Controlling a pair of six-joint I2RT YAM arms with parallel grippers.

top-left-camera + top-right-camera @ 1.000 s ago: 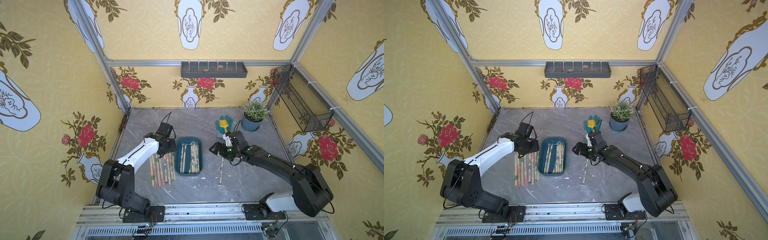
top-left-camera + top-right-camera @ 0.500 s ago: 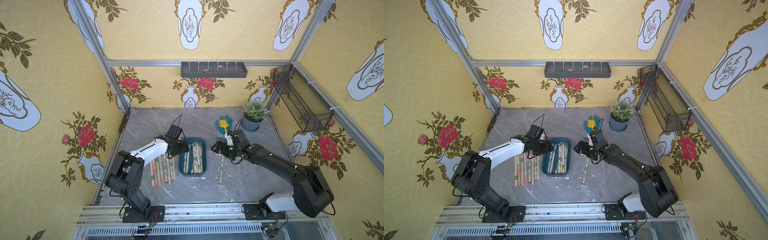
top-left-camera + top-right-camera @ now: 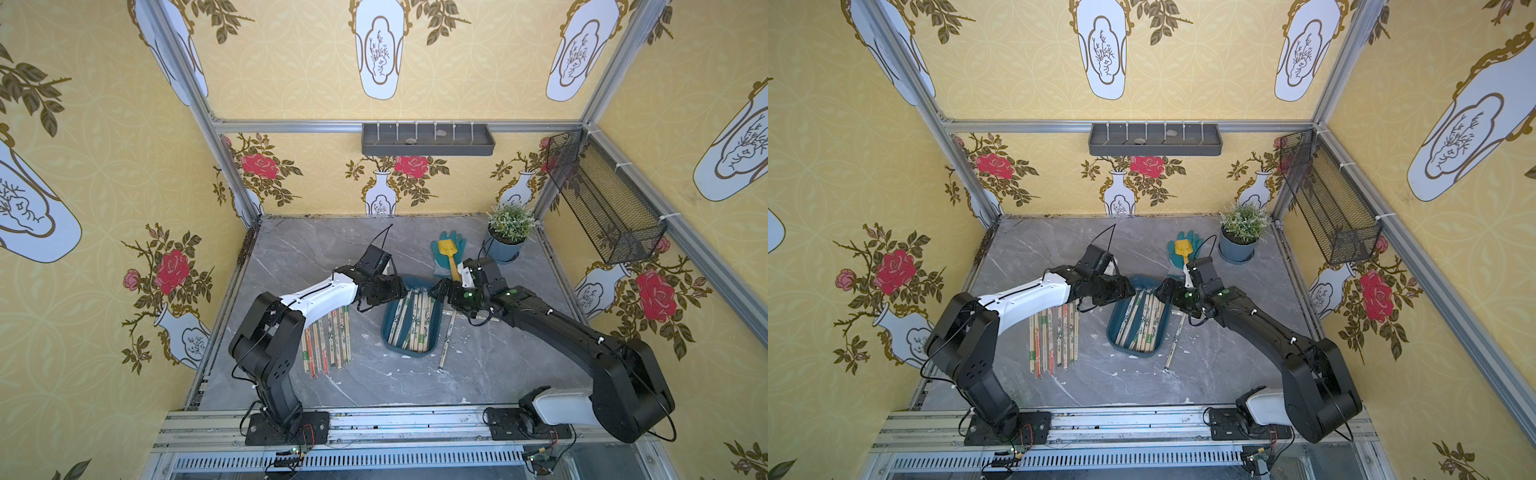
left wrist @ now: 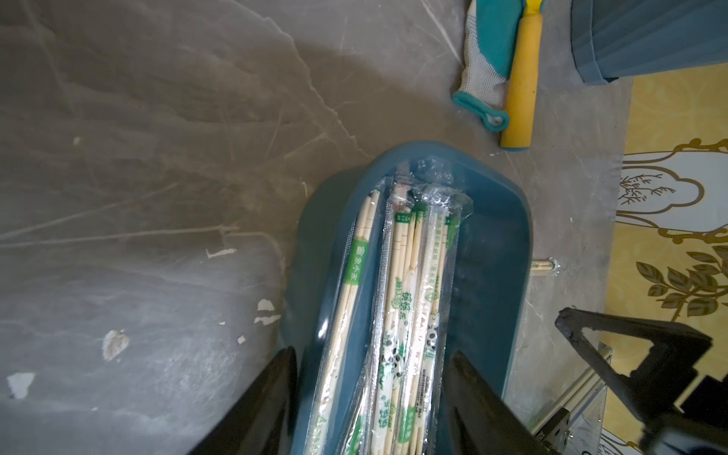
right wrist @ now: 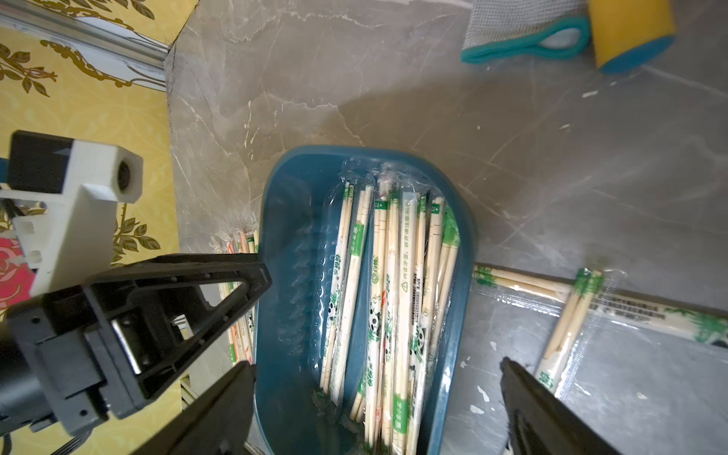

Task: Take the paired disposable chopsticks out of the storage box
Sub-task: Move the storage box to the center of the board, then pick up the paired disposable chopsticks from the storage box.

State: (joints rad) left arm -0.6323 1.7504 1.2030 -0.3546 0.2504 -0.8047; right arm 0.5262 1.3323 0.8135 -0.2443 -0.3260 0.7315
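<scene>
While many thin pale chopstick pairs [image 3: 415, 320] in clear wrappers lie lengthwise inside it, the shallow dark teal plastic box [image 3: 385, 332] sits in the middle of the grey marble table [image 3: 311, 249]. The left gripper [image 4: 370, 354] hangs over the box's far left end, jaws apart, holding nothing. The right gripper [image 5: 376, 364] hangs over the far right end, jaws spread wide, also holding nothing. A row of wrapped pairs [image 3: 328, 340] lies on the table left of the box, and two crossed pairs lie just right of it. Farther back, a yellow toy shovel [image 3: 448, 251] rests on a teal glove [image 3: 438, 266], near a blue-grey plant pot [image 3: 502, 251].
</scene>
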